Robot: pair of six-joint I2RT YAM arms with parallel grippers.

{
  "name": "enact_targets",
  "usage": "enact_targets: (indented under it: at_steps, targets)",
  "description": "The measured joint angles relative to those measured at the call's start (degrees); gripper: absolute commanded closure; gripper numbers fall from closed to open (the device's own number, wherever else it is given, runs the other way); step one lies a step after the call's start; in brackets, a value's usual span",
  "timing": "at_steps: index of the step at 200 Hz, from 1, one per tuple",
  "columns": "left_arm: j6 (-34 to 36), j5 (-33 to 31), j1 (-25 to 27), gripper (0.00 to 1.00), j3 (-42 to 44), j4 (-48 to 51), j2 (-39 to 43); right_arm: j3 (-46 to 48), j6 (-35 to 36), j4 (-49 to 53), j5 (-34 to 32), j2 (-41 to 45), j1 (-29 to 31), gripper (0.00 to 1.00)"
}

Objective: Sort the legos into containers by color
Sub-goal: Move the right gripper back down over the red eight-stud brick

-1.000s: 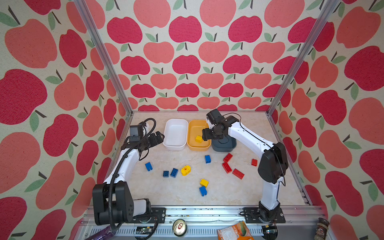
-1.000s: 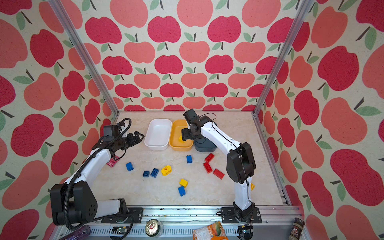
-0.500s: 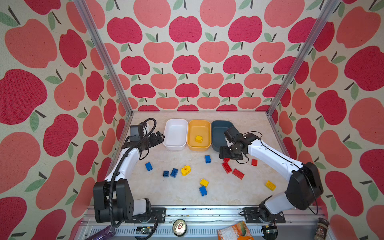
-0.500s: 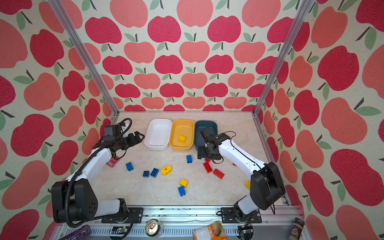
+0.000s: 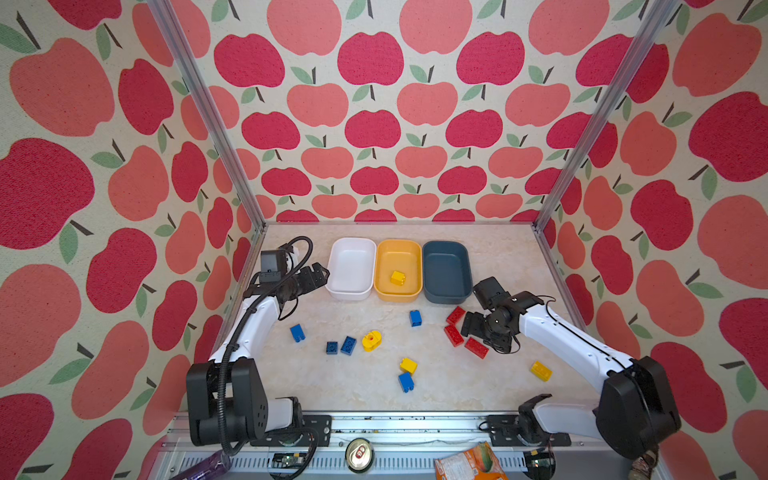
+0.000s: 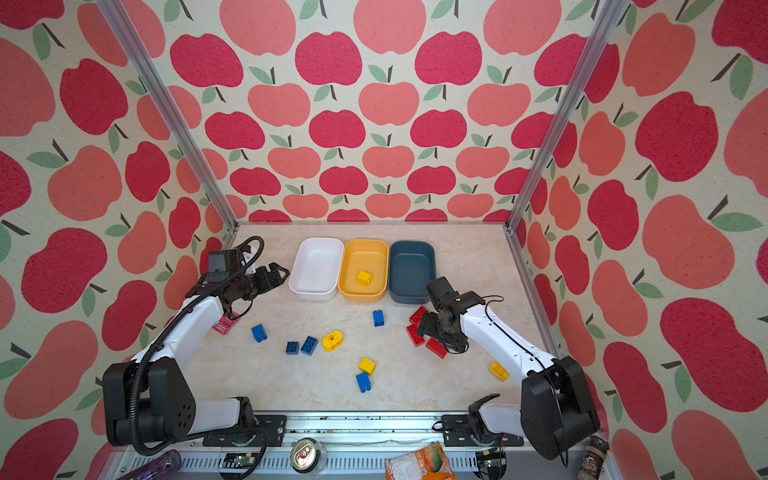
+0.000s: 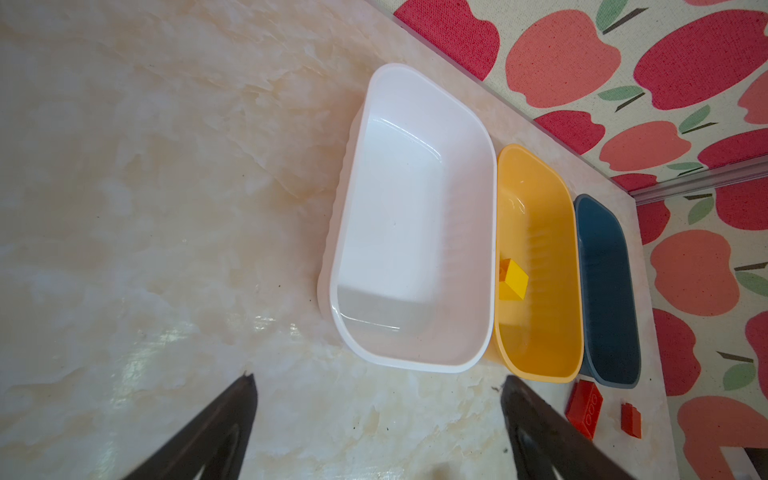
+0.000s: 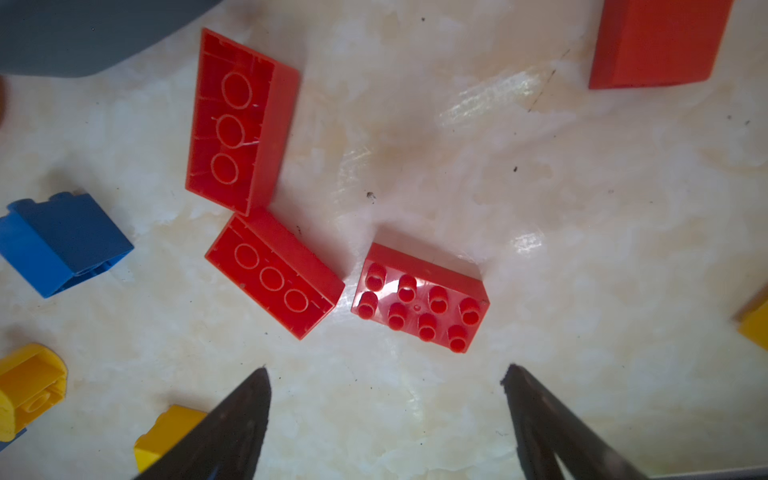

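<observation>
Right end effector (image 8: pixel 386 369) spread, holding nothing, over red bricks (image 8: pixel 274 276) on the surface (image 5: pixel 374 386), near dark blue tub (image 5: pixel 445 270). Left end effector (image 7: pixel 377 378) spread, holding nothing, near white tub (image 7: pixel 409 216). One yellow brick (image 5: pixel 397 278) sits in yellow tub (image 5: pixel 397 255). Blue bricks (image 5: pixel 348 345) and loose yellow bricks (image 5: pixel 408 365) lie mid-surface.

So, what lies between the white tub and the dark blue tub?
The yellow-orange tub, holding one yellow brick, seen in both top views.

R tool (image 8: pixel 384 370) left yellow tub (image 5: pixel 384 254), now open over red legos (image 8: pixel 419 303).
</observation>
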State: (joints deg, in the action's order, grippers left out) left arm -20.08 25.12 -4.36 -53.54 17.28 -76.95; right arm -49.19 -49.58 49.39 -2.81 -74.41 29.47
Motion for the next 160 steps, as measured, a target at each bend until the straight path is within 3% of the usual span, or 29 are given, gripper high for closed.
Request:
enact_targets:
  at_steps: [56,160]
  targets:
    - [0.0,0.0,0.0,0.05,0.0,0.0,-0.1,1.5,-4.6,-0.4,-0.8,-0.8,-2.0,0.05]
    - [0.0,0.0,0.1,0.05,0.0,0.0,-0.4,3.4,-6.5,-5.1,-0.7,-7.0,-2.9,0.06]
